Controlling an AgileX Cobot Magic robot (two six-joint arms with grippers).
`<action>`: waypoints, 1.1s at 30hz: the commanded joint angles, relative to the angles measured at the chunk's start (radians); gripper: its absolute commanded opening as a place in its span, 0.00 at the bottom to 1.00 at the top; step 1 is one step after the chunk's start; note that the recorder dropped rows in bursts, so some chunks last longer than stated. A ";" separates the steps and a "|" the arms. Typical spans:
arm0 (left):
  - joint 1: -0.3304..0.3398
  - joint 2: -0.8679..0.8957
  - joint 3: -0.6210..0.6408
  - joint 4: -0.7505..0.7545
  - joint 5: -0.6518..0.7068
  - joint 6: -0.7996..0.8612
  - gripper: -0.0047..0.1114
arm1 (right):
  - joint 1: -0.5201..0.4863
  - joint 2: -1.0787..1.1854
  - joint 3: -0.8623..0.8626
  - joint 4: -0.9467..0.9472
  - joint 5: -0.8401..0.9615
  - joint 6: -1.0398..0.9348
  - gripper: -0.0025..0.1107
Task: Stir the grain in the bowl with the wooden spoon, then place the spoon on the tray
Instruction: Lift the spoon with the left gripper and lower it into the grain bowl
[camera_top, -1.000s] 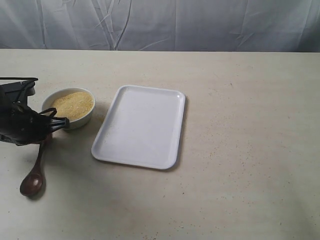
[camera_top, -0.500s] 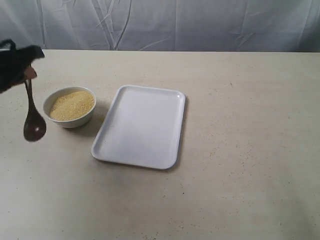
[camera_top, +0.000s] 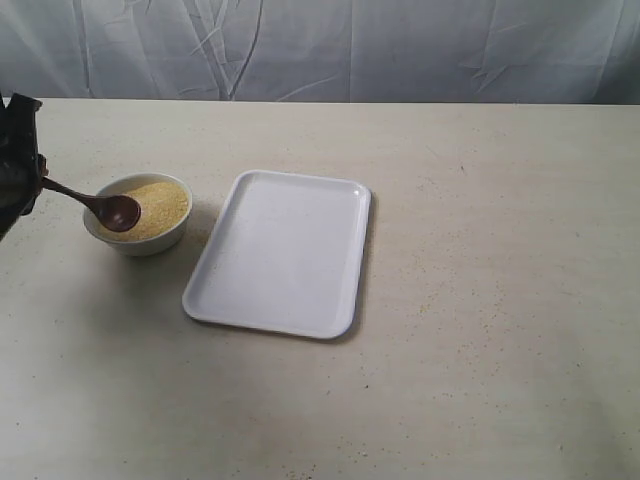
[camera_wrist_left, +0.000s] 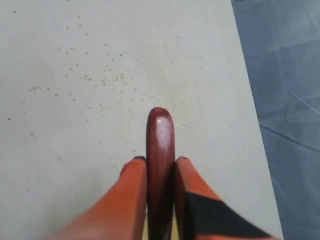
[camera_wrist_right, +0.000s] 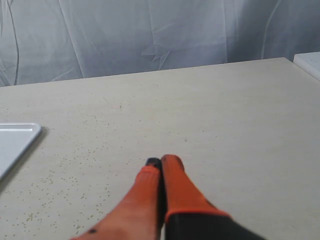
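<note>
The white bowl (camera_top: 140, 240) stands at the left of the table, filled with yellow-tan grain (camera_top: 158, 204). The dark wooden spoon (camera_top: 110, 208) slants down from the left edge, its round scoop resting on the grain. My left gripper (camera_top: 38, 183) is shut on the spoon's handle at the far left; in the left wrist view the handle end (camera_wrist_left: 160, 150) pokes out between the orange fingers (camera_wrist_left: 132, 190). The white tray (camera_top: 282, 252) lies to the right of the bowl. My right gripper (camera_wrist_right: 161, 164) is shut on nothing, out of the exterior view.
Loose grains are scattered on the beige table (camera_top: 480, 300) right of the tray. A grey-white cloth backdrop (camera_top: 330, 50) hangs behind the far edge. A tray corner (camera_wrist_right: 17, 137) shows in the right wrist view.
The left gripper carried the spoon off the table, lifted it beside the bowl, then swung its scoop rightward and down onto the grain.
</note>
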 joint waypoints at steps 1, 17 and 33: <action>0.001 0.041 -0.005 -0.005 -0.059 -0.087 0.04 | 0.003 -0.005 0.002 0.001 -0.009 -0.001 0.02; -0.001 0.197 -0.135 0.128 0.012 -0.191 0.04 | 0.003 -0.005 0.002 0.001 -0.009 -0.001 0.02; -0.001 0.197 -0.135 0.271 0.050 -0.193 0.36 | 0.003 -0.005 0.002 0.001 -0.009 -0.001 0.02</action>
